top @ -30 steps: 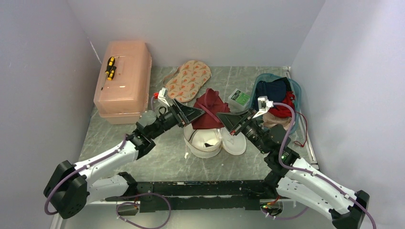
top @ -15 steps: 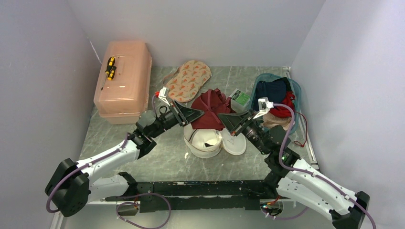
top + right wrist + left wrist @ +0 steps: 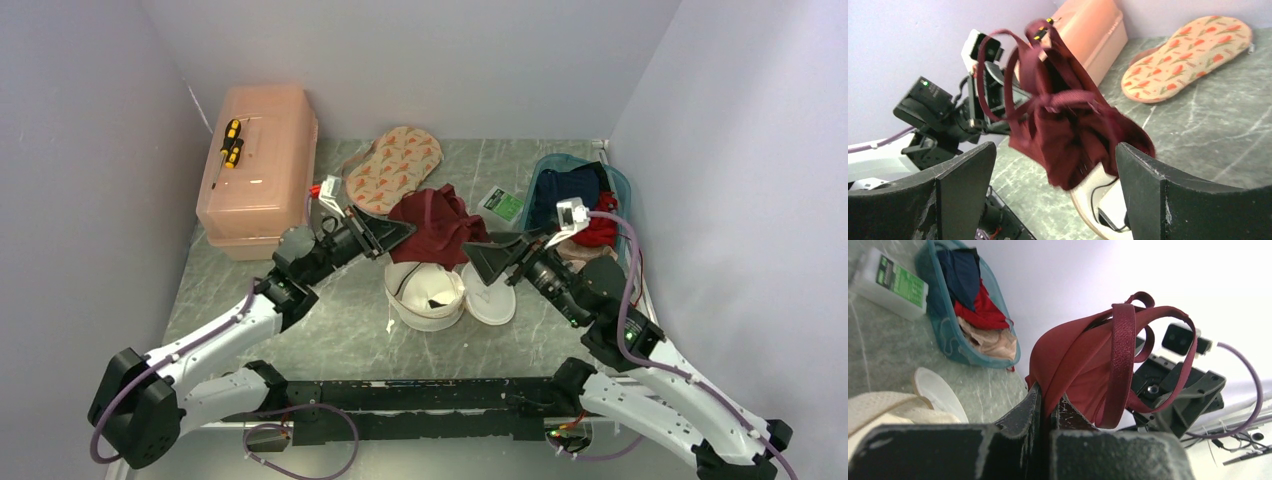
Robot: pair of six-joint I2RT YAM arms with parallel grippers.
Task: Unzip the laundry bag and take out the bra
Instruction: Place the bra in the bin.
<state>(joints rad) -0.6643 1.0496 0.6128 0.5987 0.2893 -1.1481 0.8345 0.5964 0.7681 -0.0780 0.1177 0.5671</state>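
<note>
The dark maroon bra (image 3: 435,228) hangs in the air above the laundry bag (image 3: 425,295), a white mesh drum standing open on the table. Its round lid (image 3: 490,298) lies flat beside it on the right. My left gripper (image 3: 405,232) is shut on the bra. In the left wrist view the fabric (image 3: 1083,360) is pinched between the closed left gripper (image 3: 1048,395), with the straps looping above. My right gripper (image 3: 480,258) stands open just right of the bra. In the right wrist view the bra (image 3: 1073,130) dangles free beyond the wide-apart right gripper (image 3: 1055,147), over the bag's rim (image 3: 1098,200).
A pink plastic box (image 3: 262,165) with a yellow screwdriver (image 3: 231,143) on top sits at the back left. A beige two-cup piece with orange marks (image 3: 395,167) lies behind the bag. A teal basket (image 3: 615,190) of clothes and a green-labelled packet (image 3: 503,204) are at the back right.
My left gripper has closed on the bra and drawn it slightly left. My right gripper has let go of the bra, opened wide and backed off to the right.
</note>
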